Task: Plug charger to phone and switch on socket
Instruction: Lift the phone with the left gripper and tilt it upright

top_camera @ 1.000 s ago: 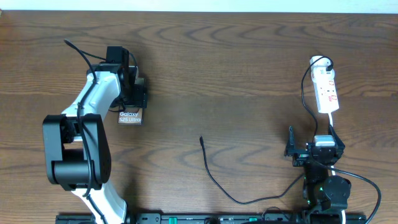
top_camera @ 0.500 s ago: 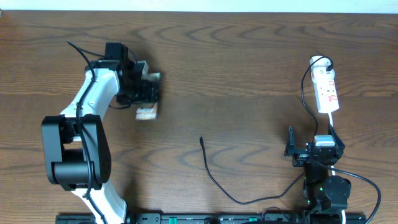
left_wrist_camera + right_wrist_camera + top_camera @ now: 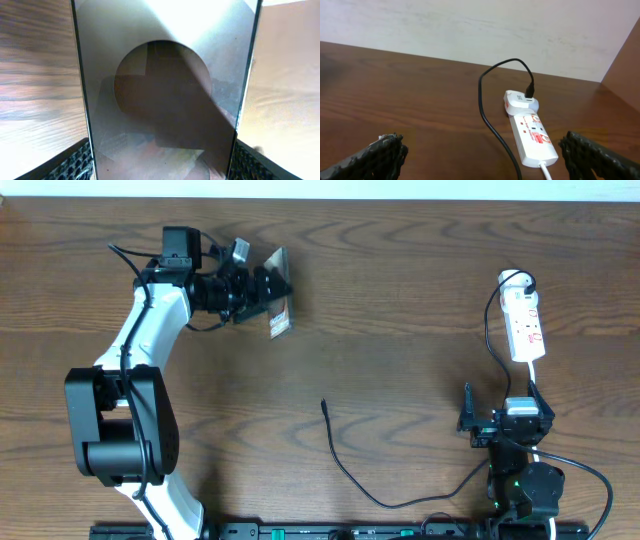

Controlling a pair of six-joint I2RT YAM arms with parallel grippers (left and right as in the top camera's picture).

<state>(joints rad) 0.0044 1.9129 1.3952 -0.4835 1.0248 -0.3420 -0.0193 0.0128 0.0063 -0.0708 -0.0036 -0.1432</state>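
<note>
Lifted rightward, phone (image 3: pixel 281 323) sits clamped in left hand (image 3: pixel 262 288).

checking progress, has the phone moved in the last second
Yes. The phone, in the left gripper, went right and up-frame relative to the unmoved charger plug.

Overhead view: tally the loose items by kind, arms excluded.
phone: 1 (held in the left arm's fingers, off the table)
charger cable: 1
power strip: 1
Total: 3
</note>
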